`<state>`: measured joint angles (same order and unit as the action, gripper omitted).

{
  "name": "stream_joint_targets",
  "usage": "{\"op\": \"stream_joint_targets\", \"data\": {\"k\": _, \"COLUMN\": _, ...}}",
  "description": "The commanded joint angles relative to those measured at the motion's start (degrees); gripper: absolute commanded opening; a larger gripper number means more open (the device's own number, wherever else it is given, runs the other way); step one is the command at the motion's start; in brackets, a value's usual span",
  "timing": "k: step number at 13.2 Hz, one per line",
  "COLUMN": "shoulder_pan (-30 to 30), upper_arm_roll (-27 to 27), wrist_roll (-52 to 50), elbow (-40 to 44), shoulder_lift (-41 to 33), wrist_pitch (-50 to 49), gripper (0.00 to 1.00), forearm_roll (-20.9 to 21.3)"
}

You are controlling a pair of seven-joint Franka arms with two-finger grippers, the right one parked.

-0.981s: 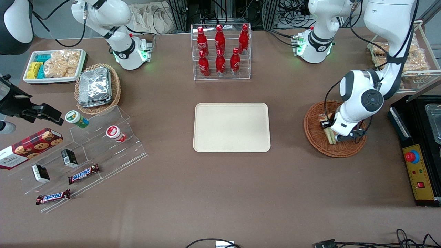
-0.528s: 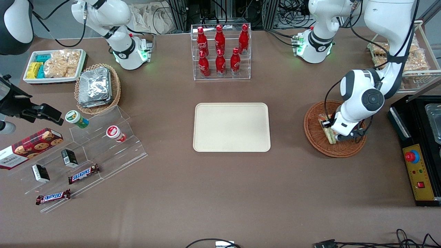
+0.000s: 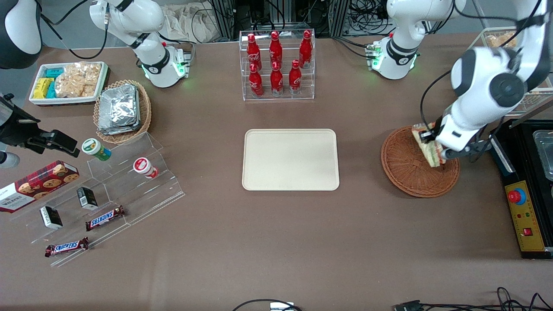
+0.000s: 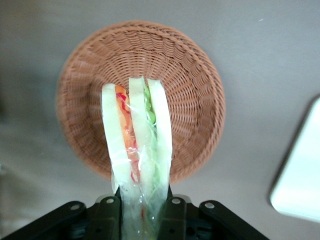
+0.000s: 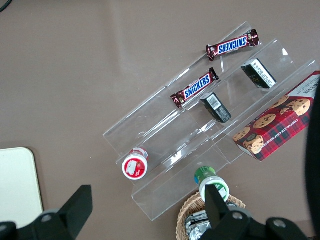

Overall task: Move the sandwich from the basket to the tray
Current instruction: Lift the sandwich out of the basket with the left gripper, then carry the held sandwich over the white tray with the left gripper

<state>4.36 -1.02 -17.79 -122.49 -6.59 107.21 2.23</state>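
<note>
Gripping the sandwich (image 4: 137, 150), the hand (image 3: 437, 149) hangs above the emptied basket (image 3: 406, 172); carriage to the bare tray (image 3: 290, 159) remains.

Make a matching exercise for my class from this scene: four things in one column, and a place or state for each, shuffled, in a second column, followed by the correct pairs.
Things
1. sandwich
2. basket
3. tray
4. tool

Places or states
A. lies bare at the middle of the table
B. shut on the wrapped wedge, above the wicker rim
C. held up off the wicker, pinched at one end
D. sits with nothing in it, under the lifted wedge

Pairs: 1-C, 2-D, 3-A, 4-B
</note>
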Motion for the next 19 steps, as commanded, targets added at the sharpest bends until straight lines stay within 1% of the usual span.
{"op": "stream_joint_targets", "data": {"k": 1, "shoulder_pan": 1.3, "upper_arm_roll": -0.4, "wrist_roll": -0.6, "elbow": 14.6, "shoulder_lift": 1.7, "wrist_pitch": -14.4, "gripper": 0.26, "forearm_roll": 0.1}}
{"op": "stream_joint_targets", "data": {"k": 3, "shoulder_pan": 2.1, "upper_arm_roll": -2.1, "wrist_roll": -0.6, "elbow": 22.9, "shoulder_lift": 3.4, "wrist_pitch": -20.3, "gripper": 0.27, "forearm_roll": 0.0}}
{"op": "stream_joint_targets", "data": {"k": 4, "shoulder_pan": 2.1, "upper_arm_roll": -3.8, "wrist_roll": -1.0, "elbow": 26.1, "shoulder_lift": 4.6, "wrist_pitch": -22.2, "gripper": 0.31, "forearm_roll": -0.4}}
{"op": "stream_joint_targets", "data": {"k": 6, "shoulder_pan": 2.1, "upper_arm_roll": -7.6, "wrist_roll": -3.7, "elbow": 29.4, "shoulder_lift": 6.3, "wrist_pitch": -24.2, "gripper": 0.31, "forearm_roll": -0.5}}
{"op": "stream_joint_targets", "data": {"k": 7, "shoulder_pan": 2.1, "upper_arm_roll": -10.2, "wrist_roll": -7.8, "elbow": 29.9, "shoulder_lift": 7.1, "wrist_pitch": -24.1, "gripper": 0.31, "forearm_roll": -0.5}}
{"op": "stream_joint_targets", "data": {"k": 9, "shoulder_pan": 2.1, "upper_arm_roll": -16.5, "wrist_roll": -15.8, "elbow": 31.8, "shoulder_lift": 10.9, "wrist_pitch": -23.4, "gripper": 0.31, "forearm_roll": -2.7}}
{"op": "stream_joint_targets", "data": {"k": 11, "shoulder_pan": 2.2, "upper_arm_roll": -23.2, "wrist_roll": -27.7, "elbow": 35.2, "shoulder_lift": 16.3, "wrist_pitch": -19.9, "gripper": 0.31, "forearm_roll": -2.2}}
{"op": "stream_joint_targets", "data": {"k": 12, "shoulder_pan": 2.5, "upper_arm_roll": -26.5, "wrist_roll": -31.8, "elbow": 35.2, "shoulder_lift": 18.0, "wrist_pitch": -17.2, "gripper": 0.31, "forearm_roll": -1.9}}
{"op": "stream_joint_targets", "data": {"k": 13, "shoulder_pan": 2.8, "upper_arm_roll": -28.8, "wrist_roll": -34.5, "elbow": 34.3, "shoulder_lift": 19.4, "wrist_pitch": -14.3, "gripper": 0.31, "forearm_roll": -1.5}}
{"op": "stream_joint_targets", "data": {"k": 14, "shoulder_pan": 3.5, "upper_arm_roll": -29.7, "wrist_roll": -35.9, "elbow": 32.6, "shoulder_lift": 20.5, "wrist_pitch": -12.6, "gripper": 0.31, "forearm_roll": -0.2}}
{"op": "stream_joint_targets", "data": {"k": 16, "shoulder_pan": 5.4, "upper_arm_roll": -31.1, "wrist_roll": -36.2, "elbow": 25.7, "shoulder_lift": 21.6, "wrist_pitch": -6.8, "gripper": 0.31, "forearm_roll": 4.7}}
{"op": "stream_joint_targets", "data": {"k": 19, "shoulder_pan": 4.5, "upper_arm_roll": -31.1, "wrist_roll": -35.5, "elbow": 12.5, "shoulder_lift": 22.5, "wrist_pitch": 10.0, "gripper": 0.31, "forearm_roll": 5.5}}
